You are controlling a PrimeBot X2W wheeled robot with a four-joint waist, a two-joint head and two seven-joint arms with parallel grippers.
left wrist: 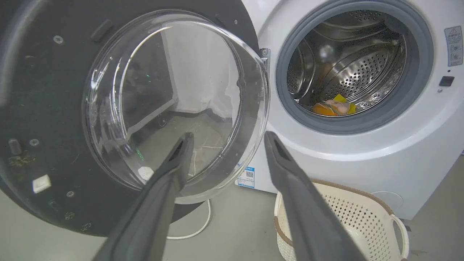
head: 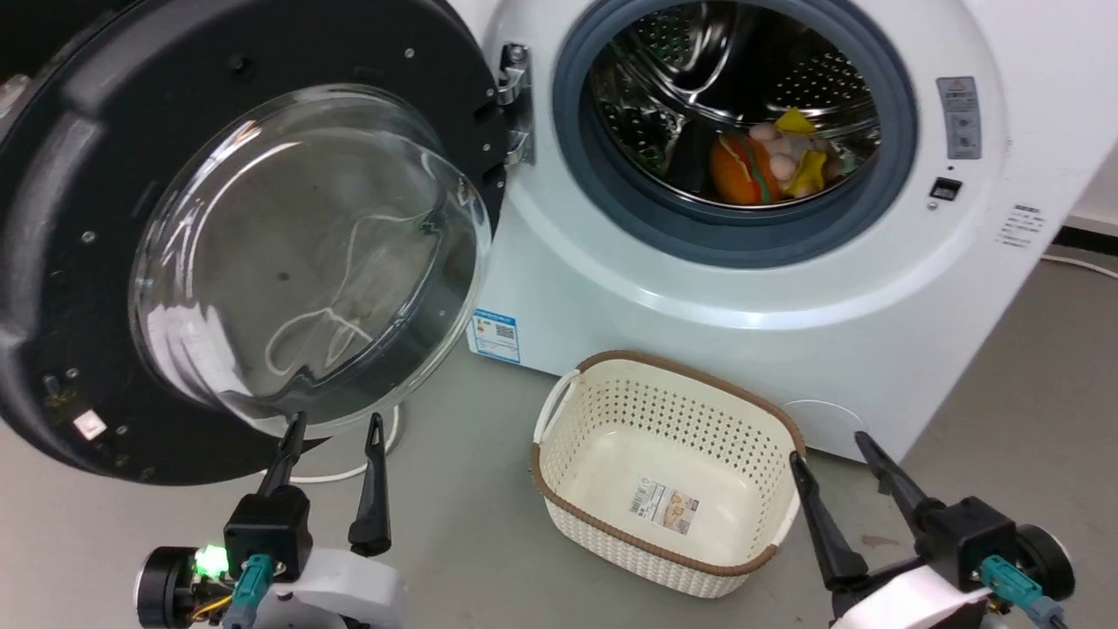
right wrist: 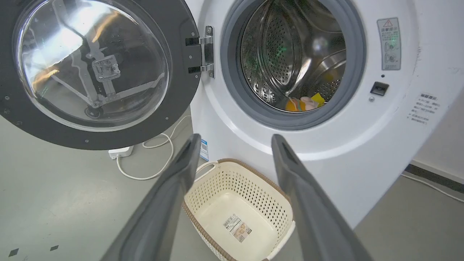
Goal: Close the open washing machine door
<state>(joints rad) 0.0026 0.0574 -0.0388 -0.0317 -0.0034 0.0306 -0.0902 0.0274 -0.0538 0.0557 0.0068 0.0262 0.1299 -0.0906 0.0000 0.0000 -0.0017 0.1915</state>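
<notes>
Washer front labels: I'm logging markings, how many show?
3: blue-and-white sticker low beside the door; grey warning label right of the drum opening; small printed label lower, further right. The door may hide more.

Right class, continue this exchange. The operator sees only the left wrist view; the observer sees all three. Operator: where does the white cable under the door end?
Observer: Right wrist view: the cable ends at a small white box on the floor, below the washing machine door.
Operator: Is the basket empty?
Observer: Head view: the basket holds just a label on its bottom.
Operator: Where's the right gripper?
Observer: Head view: the right gripper hangs by the basket's right end, jaws open.
</notes>
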